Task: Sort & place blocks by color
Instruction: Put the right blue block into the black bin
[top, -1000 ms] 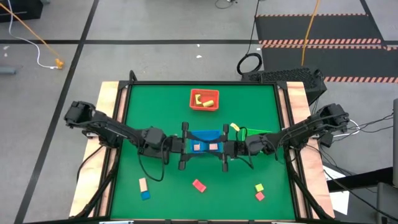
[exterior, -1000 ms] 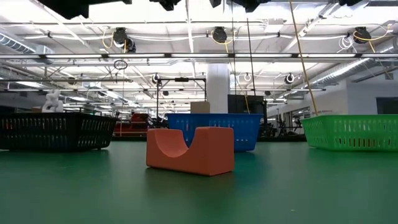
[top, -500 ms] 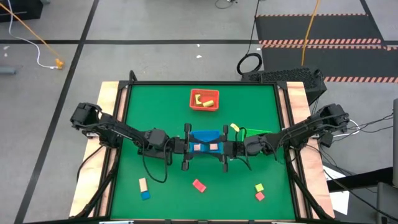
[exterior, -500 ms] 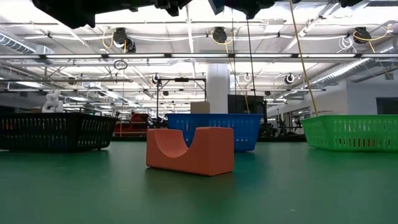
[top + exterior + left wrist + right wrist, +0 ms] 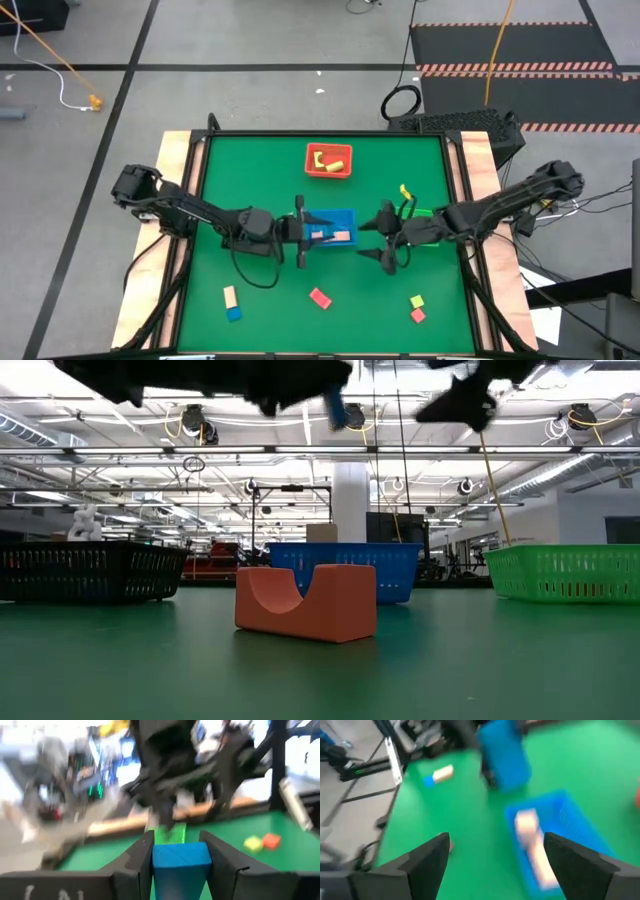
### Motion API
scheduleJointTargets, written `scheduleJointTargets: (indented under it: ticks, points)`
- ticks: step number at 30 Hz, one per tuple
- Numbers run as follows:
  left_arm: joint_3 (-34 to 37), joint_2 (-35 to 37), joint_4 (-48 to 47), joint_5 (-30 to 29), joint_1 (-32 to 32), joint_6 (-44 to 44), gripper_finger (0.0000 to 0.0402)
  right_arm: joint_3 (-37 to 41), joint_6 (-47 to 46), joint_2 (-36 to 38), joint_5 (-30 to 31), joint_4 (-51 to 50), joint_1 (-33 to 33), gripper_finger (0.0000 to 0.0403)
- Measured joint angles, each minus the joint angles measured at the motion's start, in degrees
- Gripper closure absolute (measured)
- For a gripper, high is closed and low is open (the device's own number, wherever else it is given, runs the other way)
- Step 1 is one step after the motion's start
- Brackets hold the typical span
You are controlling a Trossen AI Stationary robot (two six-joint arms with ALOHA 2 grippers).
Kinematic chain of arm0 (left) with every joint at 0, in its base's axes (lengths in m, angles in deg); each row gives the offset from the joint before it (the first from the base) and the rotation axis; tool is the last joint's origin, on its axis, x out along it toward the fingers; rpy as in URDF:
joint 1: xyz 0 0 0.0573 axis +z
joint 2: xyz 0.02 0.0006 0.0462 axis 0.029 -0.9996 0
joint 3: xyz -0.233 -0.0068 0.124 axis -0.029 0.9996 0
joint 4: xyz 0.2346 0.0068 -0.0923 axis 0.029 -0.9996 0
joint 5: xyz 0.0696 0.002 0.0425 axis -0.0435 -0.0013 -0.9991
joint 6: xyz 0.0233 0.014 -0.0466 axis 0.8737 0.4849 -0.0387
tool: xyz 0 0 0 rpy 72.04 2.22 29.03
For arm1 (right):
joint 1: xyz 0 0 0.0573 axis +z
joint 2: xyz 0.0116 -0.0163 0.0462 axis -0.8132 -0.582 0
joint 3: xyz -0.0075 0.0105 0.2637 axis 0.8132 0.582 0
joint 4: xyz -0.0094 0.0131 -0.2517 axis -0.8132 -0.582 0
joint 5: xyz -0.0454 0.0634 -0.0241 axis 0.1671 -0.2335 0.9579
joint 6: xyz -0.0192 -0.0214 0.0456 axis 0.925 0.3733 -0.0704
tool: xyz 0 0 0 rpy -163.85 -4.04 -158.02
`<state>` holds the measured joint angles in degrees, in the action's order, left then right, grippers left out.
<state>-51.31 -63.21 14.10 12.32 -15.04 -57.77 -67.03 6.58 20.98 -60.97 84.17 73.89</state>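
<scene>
My left gripper is shut on a blue block high above the table, over the left end of the blue tray. The block also shows in the low view. The tray holds tan and pink blocks. My right gripper is open and empty just right of the tray, also well above the table; its fingers stand wide apart in its wrist view. My left gripper pinches the blue block's two opposite sides between its two fingers. The fingers come from the table's left. The block is lifted clear of the table, above the blue tray.
A red tray with yellow blocks stands at the far middle. Loose blocks lie near the front: tan and blue, red-pink, yellow and red. The low view shows a black tray and a green tray.
My right gripper has drawn back from the blue tray toward the table's right edge and has turned. My left gripper has stayed over the tray's left end and has come lower, so the blue block now shows in the low view.
</scene>
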Motion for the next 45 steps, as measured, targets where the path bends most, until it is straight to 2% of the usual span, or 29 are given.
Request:
scheduleJointTargets:
  ticks: [3, 5, 9, 13, 18, 22, 29, 36, 41, 43, 45]
  points:
    - [0.0, 3.5, -12.1, -5.0, -0.2, -7.3, 0.027, 0.0, -9.3, 1.3, -1.9, -6.3, 1.7, 0.0098]
    - [0.0, 7.0, -23.6, -7.5, -0.2, -13.4, 0.027, 0.0, -13.6, 1.4, -2.1, -10.3, 3.1, 0.0103]
    - [0.0, 13.6, -45.1, -8.5, -0.2, -27.7, 0.027, 0.1, -22.5, 1.2, -4.1, -17.8, 5.7, 0.0105]
    - [0.0, 17.0, -62.0, -9.1, -0.2, -39.5, 0.027, 0.1, -32.9, 0.5, -8.4, -23.6, 7.9, 0.0105]
    - [0.0, 17.5, -76.5, -9.5, -0.6, -50.6, 0.027, 0.1, -47.1, -1.1, -12.4, -27.2, 10.4, 0.0106]
    - [0.0, 17.3, -82.9, -9.4, -0.6, -56.2, 0.027, 0.1, -56.3, -2.1, -13.7, -29.4, 12.1, 0.0106]
    - [0.0, 17.3, -89.1, -8.9, -0.8, -60.7, 0.027, 0.1, -67.2, -4.3, -13.7, -30.5, 15.8, 0.0106]
    - [0.0, 17.3, -93.6, -6.9, -2.1, -66.7, 0.027, 0.1, -75.2, -7.3, -13.7, -30.4, 19.3, 0.0106]
    - [0.0, 17.3, -93.8, -6.9, -3.5, -71.2, 0.0269, 0.1, -77.1, -9.6, -13.7, -30.3, 21.1, 0.0106]
    - [0.0, 17.3, -93.8, -7.0, -4.0, -72.0, 0.0244, 0.1, -77.1, -10.2, -13.7, -30.3, 21.5, 0.0106]
    - [0.0, 17.3, -93.8, -6.9, -4.4, -72.8, 0.0199, 0.1, -77.5, -10.6, -13.7, -30.3, 21.8, 0.0106]
